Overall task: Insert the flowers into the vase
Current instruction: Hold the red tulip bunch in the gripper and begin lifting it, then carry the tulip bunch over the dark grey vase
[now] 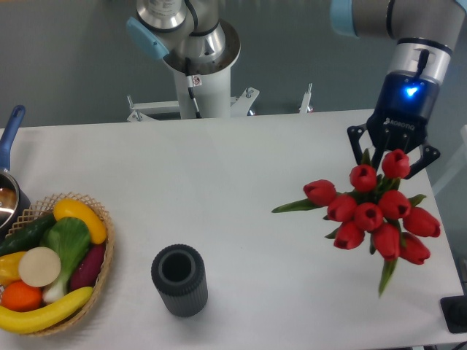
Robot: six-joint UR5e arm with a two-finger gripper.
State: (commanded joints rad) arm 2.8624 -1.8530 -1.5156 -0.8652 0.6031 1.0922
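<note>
**A:** Tulips (373, 214) first — what are they like, and where?

**B:** Smooth, closed red buds, about nine, packed into a rounded cluster at the right side of the white surface (241, 182), with long pointed green leaves sticking out left and toward the near edge. The bunch is held up off the surface by the pincer (393, 148).

**A:** How is the pincer set?

**B:** Its black fingers come down from a dark body with a blue light, and they are closed around the stems just behind the buds. The stems themselves are mostly hidden by the flower heads.

**A:** Which way does the bunch point?

**B:** Its long axis runs roughly far to near, tilted; the buds face up toward the camera, while the stem end goes down beneath them.

**A:** And the vase (179, 280)?

**B:** Short dark grey cylinder, ribbed sides, round open mouth, standing upright near the front edge, left of centre. Nothing shows inside its mouth. It is well apart from the flowers.

**A:** Other containers?

**B:** A woven wicker basket (104, 257) at the near left holds glossy produce: a yellow banana, an orange, a green leafy vegetable, a cucumber, a purple piece, a yellow pepper and a pale round slice. Beside it, at the left edge, part of a metal pot with a blue handle (10, 128).
</note>
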